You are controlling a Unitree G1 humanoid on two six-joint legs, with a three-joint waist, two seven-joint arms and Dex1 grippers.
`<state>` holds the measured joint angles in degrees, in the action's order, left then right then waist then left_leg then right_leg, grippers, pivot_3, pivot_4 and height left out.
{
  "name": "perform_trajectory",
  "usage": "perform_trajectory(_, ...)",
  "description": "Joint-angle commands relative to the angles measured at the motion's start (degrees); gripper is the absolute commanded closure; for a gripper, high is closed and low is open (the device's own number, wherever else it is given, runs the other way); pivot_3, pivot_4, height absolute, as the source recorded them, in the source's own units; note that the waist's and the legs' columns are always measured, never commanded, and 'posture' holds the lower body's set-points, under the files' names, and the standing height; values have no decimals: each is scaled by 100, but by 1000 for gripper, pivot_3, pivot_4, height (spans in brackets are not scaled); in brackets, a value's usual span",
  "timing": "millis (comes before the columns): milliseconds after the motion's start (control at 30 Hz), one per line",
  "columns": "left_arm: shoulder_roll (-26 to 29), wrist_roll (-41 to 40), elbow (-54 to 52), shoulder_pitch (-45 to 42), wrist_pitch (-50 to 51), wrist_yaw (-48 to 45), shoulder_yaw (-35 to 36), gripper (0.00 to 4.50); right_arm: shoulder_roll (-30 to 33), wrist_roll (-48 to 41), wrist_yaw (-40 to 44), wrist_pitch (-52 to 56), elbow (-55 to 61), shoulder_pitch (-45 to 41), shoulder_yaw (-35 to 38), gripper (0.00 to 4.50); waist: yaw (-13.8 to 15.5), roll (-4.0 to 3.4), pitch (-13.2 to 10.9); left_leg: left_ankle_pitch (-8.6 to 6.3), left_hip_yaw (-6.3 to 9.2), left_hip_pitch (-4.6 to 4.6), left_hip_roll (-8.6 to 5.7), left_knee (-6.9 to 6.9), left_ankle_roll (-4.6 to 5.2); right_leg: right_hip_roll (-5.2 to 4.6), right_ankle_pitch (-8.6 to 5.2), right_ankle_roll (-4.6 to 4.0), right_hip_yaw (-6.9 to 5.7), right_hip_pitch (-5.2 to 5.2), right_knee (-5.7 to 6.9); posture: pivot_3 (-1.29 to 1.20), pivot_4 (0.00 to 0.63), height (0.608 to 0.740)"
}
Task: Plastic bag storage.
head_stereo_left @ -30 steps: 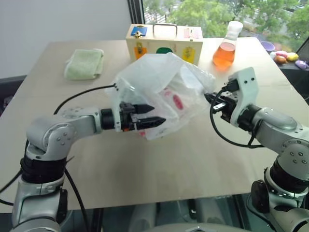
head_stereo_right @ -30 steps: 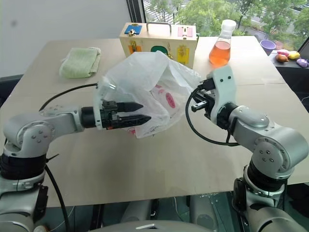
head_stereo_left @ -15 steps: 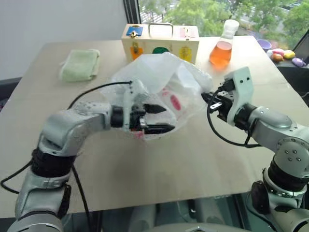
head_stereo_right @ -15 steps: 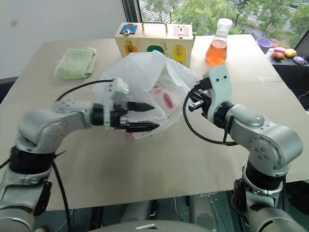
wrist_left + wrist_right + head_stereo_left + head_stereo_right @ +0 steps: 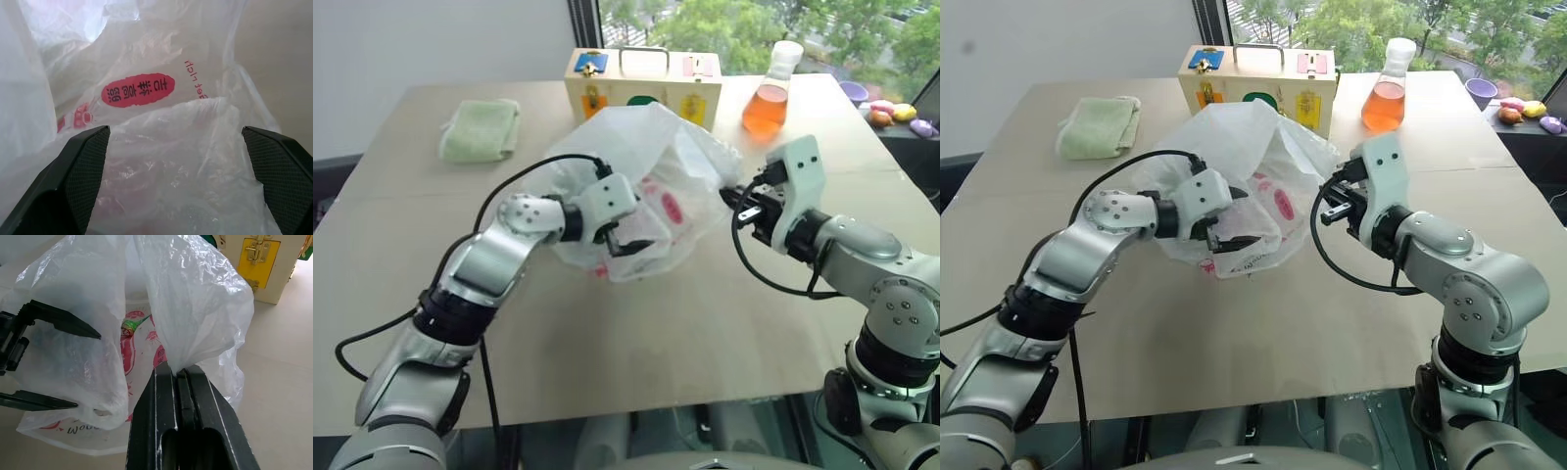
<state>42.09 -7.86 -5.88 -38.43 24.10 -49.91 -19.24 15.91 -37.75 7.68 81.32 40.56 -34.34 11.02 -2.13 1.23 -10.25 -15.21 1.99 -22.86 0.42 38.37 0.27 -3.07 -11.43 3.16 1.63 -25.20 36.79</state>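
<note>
Plastic bag [image 5: 651, 186]: bunched above the bench [image 5: 607, 343], mid-bench, before a wooden box [image 5: 644, 83]; right pincer [image 5: 178, 374] clamped tight on a gathered fold; left pincer [image 5: 628, 239] spread wide against the bag's front, gripping nothing.

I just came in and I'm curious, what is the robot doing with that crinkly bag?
The robot is working on a plastic bag over a wooden table. Its right gripper is shut on a gathered bit of the bag and holds it up. Its left gripper is wide open, with the bag's lower part between its fingers, not pinched yet. Behind the bag stand a wooden box, a flask of orange liquid and a folded green cloth.
</note>
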Motion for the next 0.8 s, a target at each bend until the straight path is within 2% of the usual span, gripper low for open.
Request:
perform_trajectory(33,-36,595,196,-157,-701,-45,-188,557,27,-16,22,-121,144,-36,8,4500,-5,0,0,0,1,0,0,0,0,0,0,0,0,0,0,0,150,740)
perform_trajectory(133,-44,915,292,-167,-1076,-223,-352,1612,39,-7,22,-139,129,-41,-14,4500,-1,0,0,0,1,0,0,0,0,0,0,0,-1,0,1,0,150,740)
perform_trajectory(233,-3,1396,489,-180,-1514,-288,-539,1612,70,-1,41,-163,109,-46,-27,4500,-2,0,0,0,0,-1,0,0,0,-1,0,0,0,0,1,0,150,740)
perform_trajectory(333,-239,1810,807,-295,-1855,-91,-643,1612,80,12,47,-207,73,-64,-66,4500,3,0,0,0,1,1,0,0,0,0,0,0,-1,0,2,0,150,740)
perform_trajectory(433,-459,2010,1021,-365,-2048,-79,-670,2407,82,10,51,-238,64,-63,-89,4500,9,0,0,0,2,-1,-1,1,0,-1,0,1,-2,1,3,0,150,740)
perform_trajectory(500,-533,1967,1119,-344,-2097,-88,-511,3326,97,12,60,-259,59,-49,-105,4500,7,0,0,0,1,-1,-1,2,1,-2,0,1,-1,1,3,0,150,740)
perform_trajectory(533,-662,1581,1055,-301,-1768,-138,-199,3634,111,15,68,-272,53,-38,-104,4500,4,0,0,0,1,-1,-1,2,1,-2,0,1,-1,1,3,0,150,740)
perform_trajectory(567,-781,1195,955,-265,-1378,-196,99,4222,128,13,78,-281,56,-25,-96,4500,-1,0,0,0,2,-2,-1,2,1,-2,0,1,-2,0,3,0,150,740)
perform_trajectory(600,-923,724,817,-233,-920,-247,440,4474,149,9,89,-290,61,-12,-83,4500,-6,0,0,0,3,-4,0,2,1,-1,0,1,-2,-1,4,0,150,740)
perform_trajectory(700,-1337,-1613,376,-406,1144,-375,2053,4474,226,36,135,-394,-25,-23,-25,4500,-19,1,-1,0,5,-4,2,4,1,-1,0,1,-4,0,7,0,150,740)
perform_trajectory(800,-1292,-3352,375,-851,2635,-93,3485,4474,275,72,188,-653,-246,-86,112,4500,-47,2,-1,0,8,-3,5,10,1,1,0,1,-7,-1,9,0,150,740)
